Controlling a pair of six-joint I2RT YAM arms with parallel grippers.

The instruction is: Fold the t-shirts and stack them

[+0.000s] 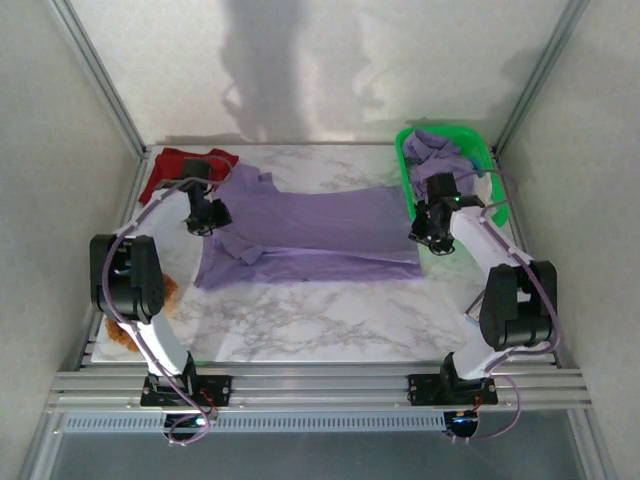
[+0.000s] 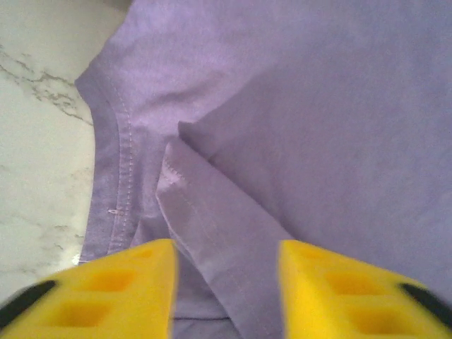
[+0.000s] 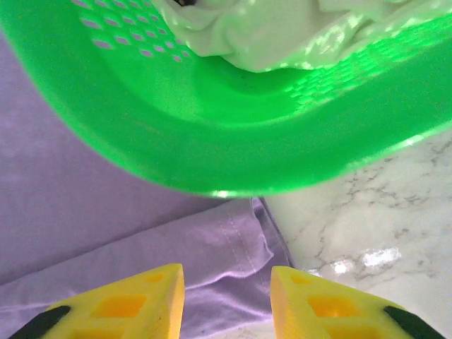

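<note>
1. Looking down from the top camera, you see the purple t-shirt [image 1: 310,235] spread flat across the middle of the marble counter [image 1: 330,320]. Its right edge reaches the green basket [image 1: 403,170]. A heap of purple garments [image 1: 440,152] fills that basket. A red t-shirt [image 1: 175,165] lies in the far left corner, just beside the purple one. An orange-brown item [image 1: 170,290] sits near the left edge, half hidden by the left arm. Your left gripper [image 1: 205,215] is low over the shirt's left end. Your right gripper [image 1: 432,235] is at the shirt's right end, close beside the basket.

2. In the left wrist view, your left gripper [image 2: 226,282] has its jaws parted and holds nothing. The yellow fingers [image 2: 120,282] stand on either side of a creased fold of the purple t-shirt [image 2: 318,106]. A stitched edge curves along the left, with bare counter [image 2: 35,176] beyond it.

3. In the right wrist view, your right gripper [image 3: 227,296] also has its jaws apart and empty. Between them lies the hemmed corner of the purple t-shirt [image 3: 212,261]. The green basket [image 3: 212,141] looms just above it, with pale cloth [image 3: 282,28] inside. Bare counter [image 3: 367,212] shows to the right.
</note>
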